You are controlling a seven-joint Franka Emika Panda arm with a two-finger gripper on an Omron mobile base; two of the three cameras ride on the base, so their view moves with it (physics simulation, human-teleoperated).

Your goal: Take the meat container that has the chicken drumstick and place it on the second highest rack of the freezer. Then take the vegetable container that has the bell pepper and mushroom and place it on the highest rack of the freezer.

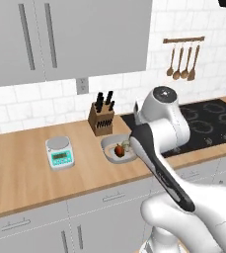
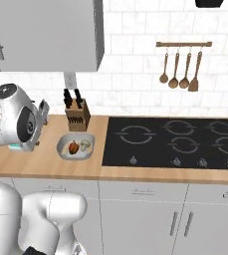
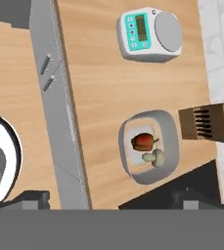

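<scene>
hand view, jaws apart above vegetable container (image 3: 168, 146), bell pepper (image 3: 143, 141) stem pointing toward knife block (image 3: 209, 122), mushroom (image 3: 154, 157) beside it

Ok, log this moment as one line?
phase: approach | pincer: open, holding nothing, above counter | target: vegetable container with bell pepper, mushroom | beside: knife block

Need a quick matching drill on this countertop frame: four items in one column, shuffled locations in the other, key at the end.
Items
1. bell pepper
2. kitchen scale
3. knife block
4. wooden spoons

Places
A. hanging on a wall rail above the cooktop
B. in the grey container with the mushroom
C. against the tiled wall, just behind the container
D. alone on the wooden counter, away from the cooktop

Pairs: 1-B, 2-D, 3-C, 4-A
</scene>
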